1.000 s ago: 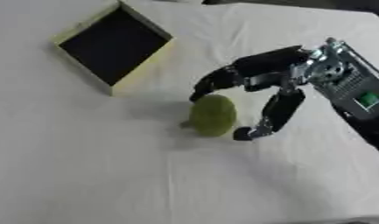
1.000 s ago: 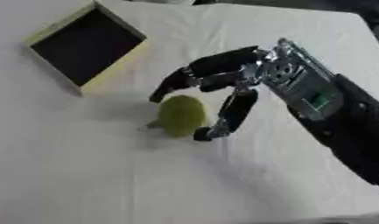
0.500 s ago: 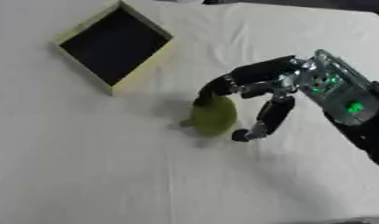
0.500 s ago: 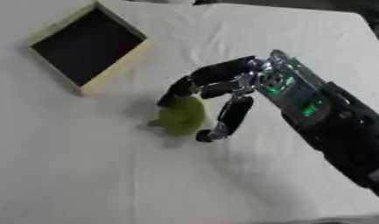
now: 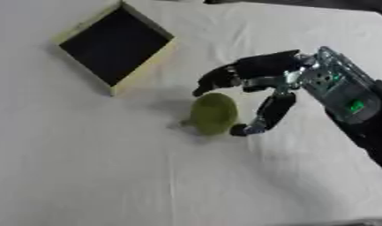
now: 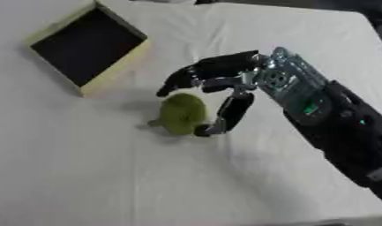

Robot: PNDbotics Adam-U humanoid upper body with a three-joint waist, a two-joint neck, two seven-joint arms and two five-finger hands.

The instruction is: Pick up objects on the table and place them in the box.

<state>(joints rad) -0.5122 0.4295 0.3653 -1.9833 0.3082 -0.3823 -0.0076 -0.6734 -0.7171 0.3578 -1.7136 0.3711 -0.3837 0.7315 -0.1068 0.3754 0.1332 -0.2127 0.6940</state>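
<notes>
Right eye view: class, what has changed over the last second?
The right robot hand has closed in around the green rounded fruit, fingers behind it and thumb at its right side, not yet lifting. The fruit, the black-lined cream box and the white tablecloth stayed put.

White cloth-covered table [image 5: 85, 176] filling nearly the whole view from the head camera, pale and matt, lying slightly askew. Soft creases across the fabric, with one long shallow fold [image 5: 171, 176] running from near the centre toward 6 o'clock. Narrow dark strip of background [image 5: 301, 3] beyond the table's far edge, from 12 to 1 o'clock, widening into a dark corner [image 6: 376, 13] at 1 o'clock in the right eye view.
</notes>
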